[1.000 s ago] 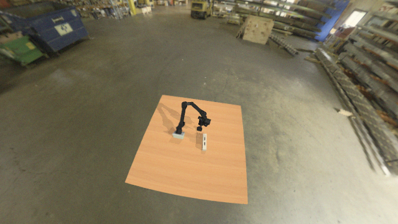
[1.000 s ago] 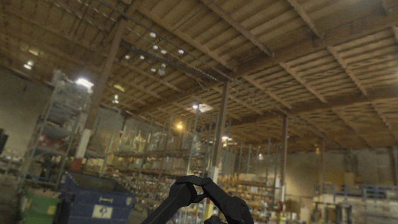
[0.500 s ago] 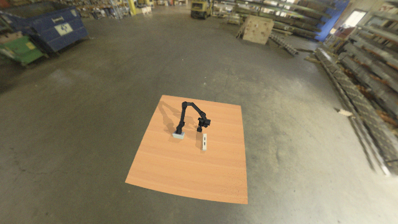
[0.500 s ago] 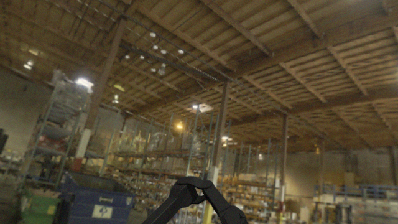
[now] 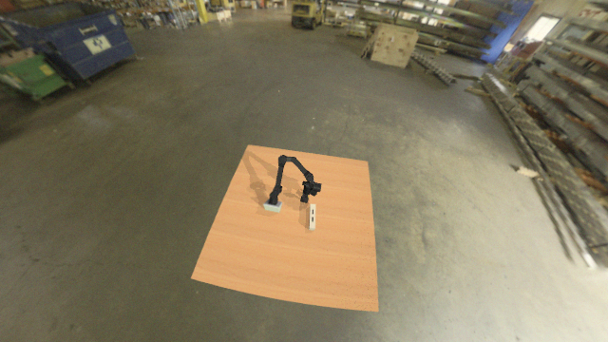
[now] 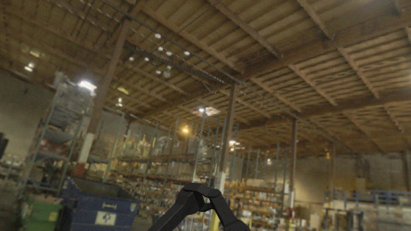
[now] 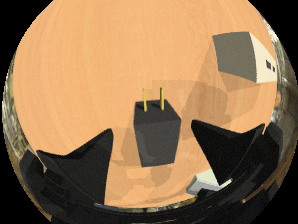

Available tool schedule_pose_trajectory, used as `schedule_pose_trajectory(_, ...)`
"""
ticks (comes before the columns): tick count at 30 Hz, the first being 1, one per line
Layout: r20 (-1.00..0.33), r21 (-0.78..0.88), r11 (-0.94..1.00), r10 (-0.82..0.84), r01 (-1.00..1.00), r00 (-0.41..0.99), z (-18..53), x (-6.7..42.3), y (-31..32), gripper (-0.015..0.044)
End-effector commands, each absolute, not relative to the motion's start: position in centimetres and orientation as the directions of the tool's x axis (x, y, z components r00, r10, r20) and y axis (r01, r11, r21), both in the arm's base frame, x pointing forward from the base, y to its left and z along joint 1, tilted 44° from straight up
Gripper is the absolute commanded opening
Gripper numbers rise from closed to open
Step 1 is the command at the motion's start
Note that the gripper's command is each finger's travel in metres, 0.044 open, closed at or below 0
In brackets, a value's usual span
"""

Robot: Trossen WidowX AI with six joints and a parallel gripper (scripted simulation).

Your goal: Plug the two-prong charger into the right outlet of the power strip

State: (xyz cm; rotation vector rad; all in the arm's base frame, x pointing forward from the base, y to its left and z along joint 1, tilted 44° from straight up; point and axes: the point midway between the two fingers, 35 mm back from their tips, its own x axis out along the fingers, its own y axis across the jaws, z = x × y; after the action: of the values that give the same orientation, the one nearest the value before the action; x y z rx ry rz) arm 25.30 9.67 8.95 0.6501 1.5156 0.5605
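Tool over charger, released

Tool [image 7: 156,137] fingers spread wide either side of charger [image 7: 156,135], gripping nothing; charger lies on counter [image 7: 100,63]; power strip [image 7: 241,56] near.

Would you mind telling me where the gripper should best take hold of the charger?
Grip the charger by its dark body's two flat sides, coming straight down. It lies flat between the open gripper fingers, prongs pointing away and left free.

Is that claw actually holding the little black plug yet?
No. The gripper is open around the charger, with a gap on each side.
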Motion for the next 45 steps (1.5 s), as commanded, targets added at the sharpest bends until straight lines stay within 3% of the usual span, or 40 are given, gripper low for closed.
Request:
schedule_pose_trajectory(1,-0.717,0.695,0.716,0.697,0.062,-0.007,9.0,25.3,9.6,0.0335)
schedule_pose_trajectory(9,-0.717,0.695,0.716,0.697,0.062,-0.007,9.0,25.3,9.6,0.0125)
schedule_pose_trajectory(14,-0.717,0.695,0.716,0.697,0.062,-0.007,9.0,25.3,9.6,0.0092)
schedule_pose_trajectory(18,-0.718,0.695,0.717,0.696,0.063,-0.007,9.4,25.3,9.2,0.0000)
schedule_pose_trajectory(31,-0.716,0.696,0.715,0.698,0.067,-0.007,12.7,24.8,5.7,0.0000)
schedule_pose_trajectory(45,-0.725,0.687,0.725,0.688,0.049,-0.003,10.4,25.5,3.7,0.0000)
